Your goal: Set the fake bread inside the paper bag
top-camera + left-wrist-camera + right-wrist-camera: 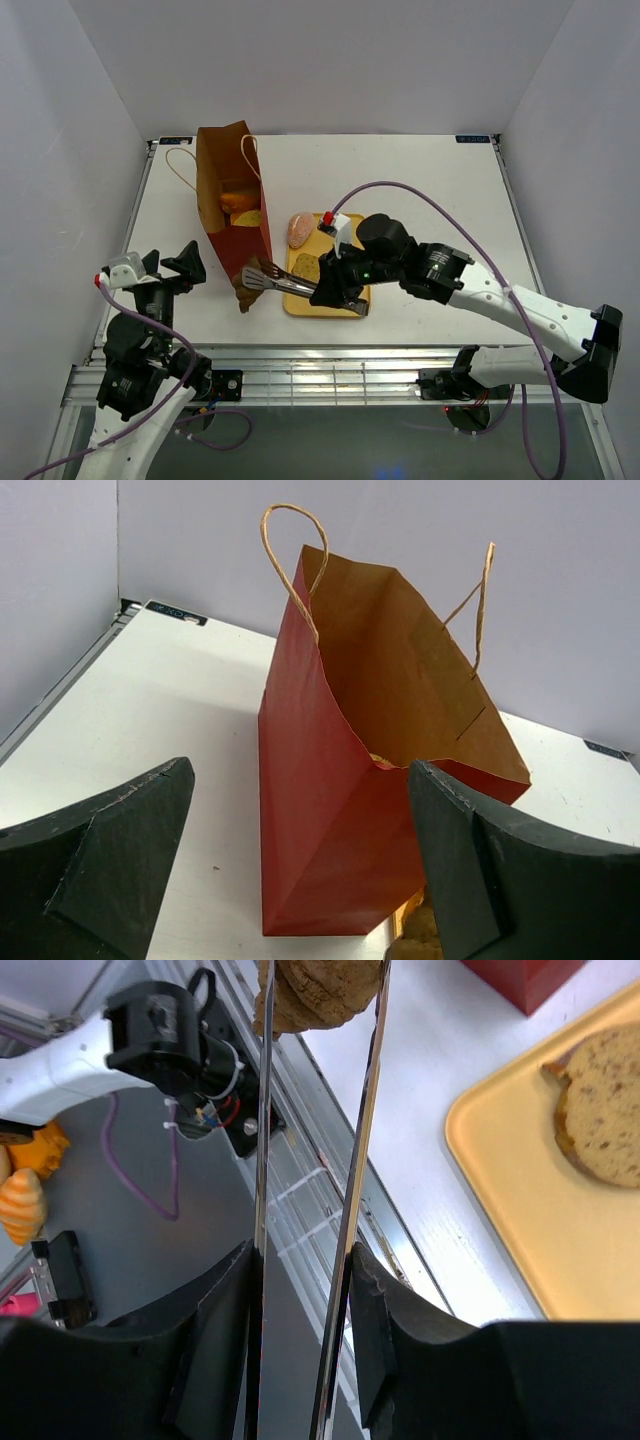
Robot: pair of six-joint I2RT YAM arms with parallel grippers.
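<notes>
On the left part of the table (420,190), the paper bag (235,200) is standing upright with its mouth open, its cord handles (290,550) looping up from the rim, and some golden and orange fake bread (240,205) is lying inside it. Just beside the bag, on its right, a flat yellow tray (305,305) is resting on the table, carrying a pink oval roll (299,231) at its far end and a speckled slice (306,267) nearer the middle. The right gripper (325,292) is reaching across the tray's near edge and clamping a pair of silver tongs (272,280); in the right wrist view its fingers (225,1300) are pressing the two blades of the tongs (262,1160) toward each other, and the tips are pinching a brown bread piece (320,990). That piece (243,297) is sitting at the bag's near bottom corner, outside the bag (whether it is touching the table I cannot tell). The speckled slice (605,1110) is showing on the tray (520,1210) off to the side of the tongs. The left gripper (170,262) is hovering near the table's left edge, apart from the bag, and its dark fingers (120,850) are standing spread wide, gripping nothing, with the bag (340,810) framed between them.
</notes>
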